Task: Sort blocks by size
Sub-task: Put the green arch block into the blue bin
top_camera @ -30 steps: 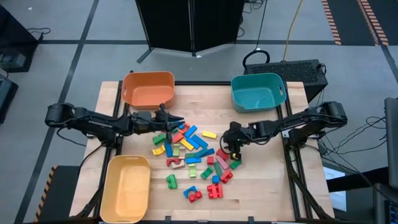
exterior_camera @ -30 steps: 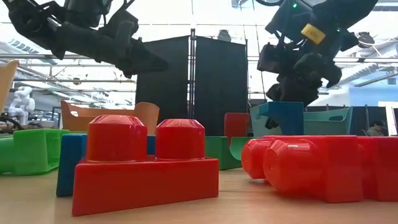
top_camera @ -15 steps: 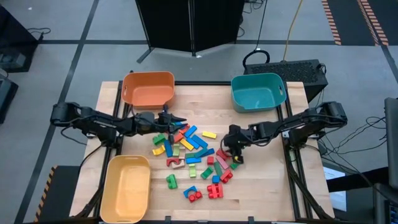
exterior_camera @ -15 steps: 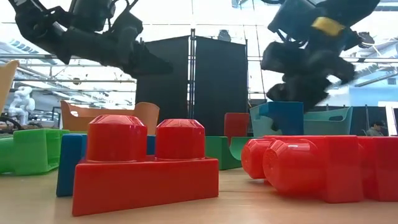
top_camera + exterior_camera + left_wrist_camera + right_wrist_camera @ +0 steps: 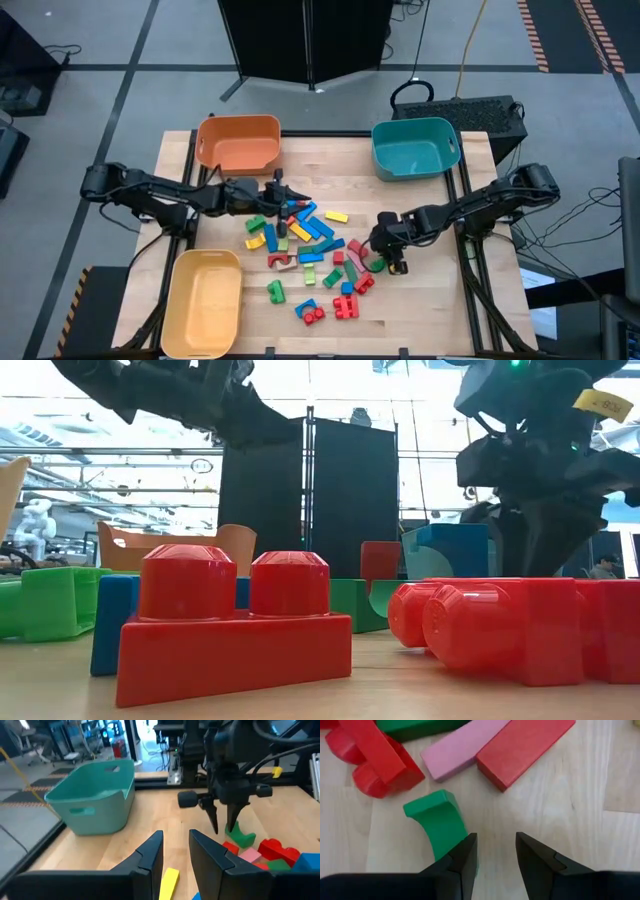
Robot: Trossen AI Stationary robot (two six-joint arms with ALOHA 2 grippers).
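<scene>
The blocks (image 5: 310,245) lie loose in a pile at the middle of the wooden table: red, blue, green, yellow and pink bars, arches and studded bricks. My left gripper (image 5: 288,190) hangs over the pile's far left part, nearly level. It is open with nothing between its fingers (image 5: 175,847), and a yellow bar (image 5: 169,882) lies below them. My right gripper (image 5: 390,258) points down at the pile's right edge, open over bare wood (image 5: 496,851). A green arch (image 5: 437,822) lies flat beside one of its fingers. My right gripper has one finger (image 5: 465,857) standing right at the green arch's end (image 5: 447,847), which runs behind that finger; whether they touch I cannot tell. The fingers come from above, pointing down. The arch lies flat on the table, outside the gap.
An orange bin (image 5: 238,143) stands at the far left, a teal bin (image 5: 415,148) at the far right and a yellow bin (image 5: 205,300) at the near left. A pink bar (image 5: 462,747) and red blocks (image 5: 525,747) lie just beyond the arch.
My left gripper has risen and gone toward the table's right, out over the pile's far part. My right gripper has gone toward the table's near edge, along the pile's right side, and has tipped more steeply downward. No block has visibly moved.
</scene>
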